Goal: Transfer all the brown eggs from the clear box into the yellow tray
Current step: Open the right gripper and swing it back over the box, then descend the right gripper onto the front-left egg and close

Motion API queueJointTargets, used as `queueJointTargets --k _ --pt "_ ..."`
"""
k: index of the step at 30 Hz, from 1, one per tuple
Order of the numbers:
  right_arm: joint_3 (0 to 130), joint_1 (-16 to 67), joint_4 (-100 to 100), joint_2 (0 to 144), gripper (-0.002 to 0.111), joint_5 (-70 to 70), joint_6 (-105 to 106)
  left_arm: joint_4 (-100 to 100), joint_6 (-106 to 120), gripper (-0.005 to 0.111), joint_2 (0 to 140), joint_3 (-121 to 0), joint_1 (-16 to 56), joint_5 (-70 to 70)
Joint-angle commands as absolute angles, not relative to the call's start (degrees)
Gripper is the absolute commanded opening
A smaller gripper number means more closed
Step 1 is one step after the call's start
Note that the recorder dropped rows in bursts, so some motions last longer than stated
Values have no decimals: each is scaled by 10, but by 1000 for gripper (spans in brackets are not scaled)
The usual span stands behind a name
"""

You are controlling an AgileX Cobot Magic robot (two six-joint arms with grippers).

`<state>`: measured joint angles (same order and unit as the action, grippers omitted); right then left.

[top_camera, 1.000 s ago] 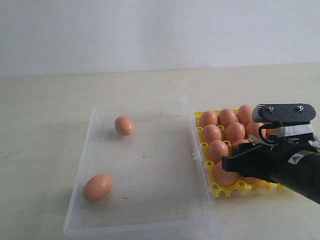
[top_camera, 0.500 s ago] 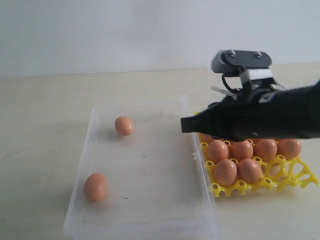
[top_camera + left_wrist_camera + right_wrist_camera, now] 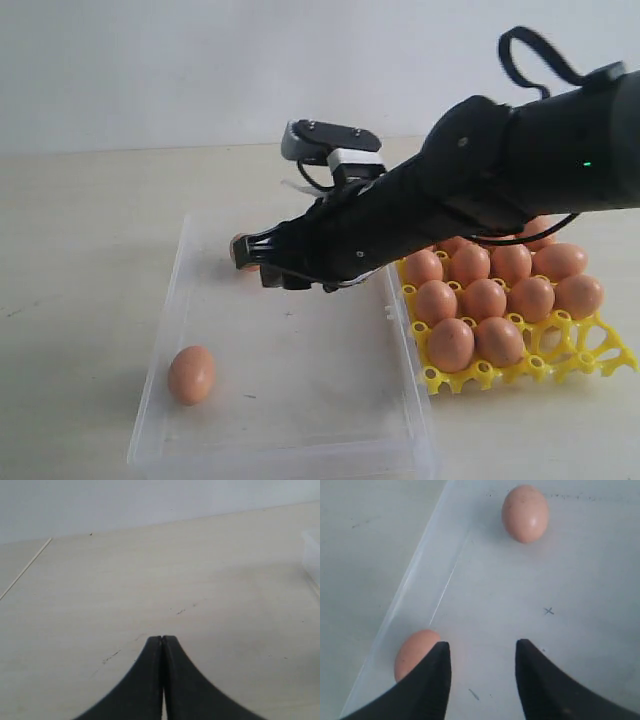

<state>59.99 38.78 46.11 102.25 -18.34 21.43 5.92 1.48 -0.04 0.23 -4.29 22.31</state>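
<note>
2 fingers [image 3: 427, 680] of the right gripper [image 3: 481, 644] stand apart over the clear box [image 3: 440, 555], empty, perhaps brushing a brown egg [image 3: 412, 652]

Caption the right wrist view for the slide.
Open right gripper over the clear box, two brown eggs inside.

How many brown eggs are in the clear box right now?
2. One egg lies at the front left; the other egg, far left, is partly hidden behind the right gripper.
</note>
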Motion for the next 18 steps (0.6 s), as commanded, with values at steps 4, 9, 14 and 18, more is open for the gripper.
queueJointTargets --k 4,9,14,18 --pt "668 406 486 1101 47 -208 219 59 13 0 0 0 -40 218" --pt "709 413 493 1139 47 -249 219 59 13 0 0 0 -40 218" --pt "730 420 506 1159 47 -259 221 59 13 0 0 0 -40 218" --pt "735 420 506 1170 49 -261 225 59 13 0 0 0 -40 218"
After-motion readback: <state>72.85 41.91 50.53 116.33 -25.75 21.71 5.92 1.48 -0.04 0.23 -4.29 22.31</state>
